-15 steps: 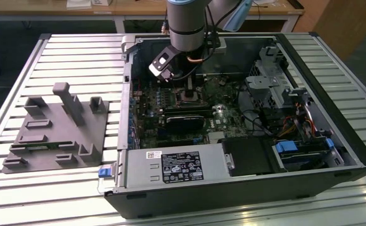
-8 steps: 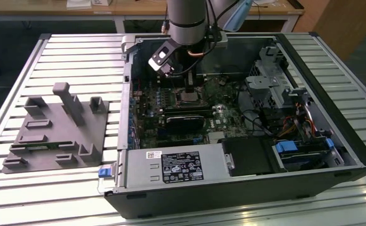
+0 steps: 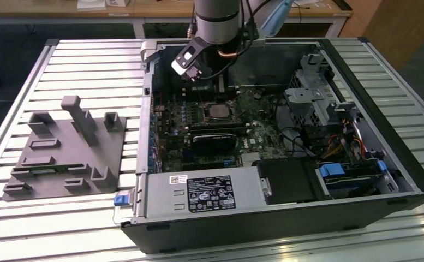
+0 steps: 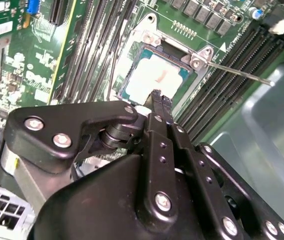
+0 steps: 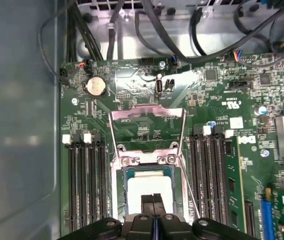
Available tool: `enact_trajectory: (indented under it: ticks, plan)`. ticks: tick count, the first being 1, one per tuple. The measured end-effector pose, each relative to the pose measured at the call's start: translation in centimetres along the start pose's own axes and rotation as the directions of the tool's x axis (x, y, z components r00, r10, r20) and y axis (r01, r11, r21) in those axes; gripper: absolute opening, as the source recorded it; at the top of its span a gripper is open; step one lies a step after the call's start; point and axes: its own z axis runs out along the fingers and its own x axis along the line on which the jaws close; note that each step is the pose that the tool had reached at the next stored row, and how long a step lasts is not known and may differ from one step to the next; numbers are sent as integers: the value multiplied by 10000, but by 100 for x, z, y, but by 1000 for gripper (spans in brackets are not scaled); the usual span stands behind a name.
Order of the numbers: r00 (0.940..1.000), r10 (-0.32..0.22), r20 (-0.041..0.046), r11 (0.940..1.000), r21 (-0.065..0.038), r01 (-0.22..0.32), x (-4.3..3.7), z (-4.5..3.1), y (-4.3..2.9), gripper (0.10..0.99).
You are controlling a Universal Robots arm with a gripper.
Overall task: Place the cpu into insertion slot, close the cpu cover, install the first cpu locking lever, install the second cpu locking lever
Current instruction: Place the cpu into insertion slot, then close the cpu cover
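Gripper (image 5: 152, 201) over cpu (image 5: 149, 184) in insertion slot (image 5: 118, 195)

Pale cpu (image 5: 149, 186) sits in insertion slot (image 5: 123, 192), cover (image 5: 132, 112) open.

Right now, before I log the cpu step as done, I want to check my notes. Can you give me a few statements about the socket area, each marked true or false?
1. The cpu lies in the insertion slot. True.
2. The cpu cover is shut over the cpu. False: it is swung open, clear of the slot.
3. The gripper has its jaws spread wide. False: the jaws are together, just over the cpu.
4. Long memory slots run along both sides of the insertion slot. True.
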Motion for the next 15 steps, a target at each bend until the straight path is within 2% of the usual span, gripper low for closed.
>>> enact_trajectory:
  ticks: [7,15]
  plan:
    - [10000,-1,-4,10000,-58,1,3,-153,17,106]
    - [10000,-1,-5,10000,-64,1,3,-175,19,106]
